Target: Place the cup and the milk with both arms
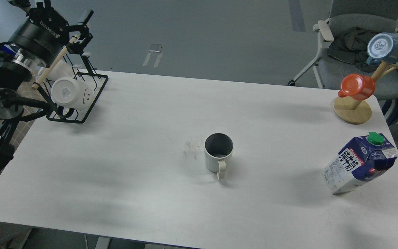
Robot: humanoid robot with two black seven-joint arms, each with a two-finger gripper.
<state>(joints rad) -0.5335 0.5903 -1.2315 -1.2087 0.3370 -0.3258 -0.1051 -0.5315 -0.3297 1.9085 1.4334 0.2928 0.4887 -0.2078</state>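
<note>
The cup (218, 151) is an off-white ribbed mug with a dark grey inside. It stands upright in the middle of the white table (133, 166), handle towards me. The milk (359, 162), a navy and white carton with a green cap, stands near the table's right edge. My left gripper (84, 27) is open and empty, up at the far left above the black rack, far from the cup. My right arm is out of view.
A black wire rack (78, 100) with a wooden bar holds a glossy white mug (69, 93) at the far left corner. A wooden mug tree (352, 109) with an orange mug (356, 86) and a blue mug (387, 46) stands at the far right. A grey chair (354, 41) is behind the table.
</note>
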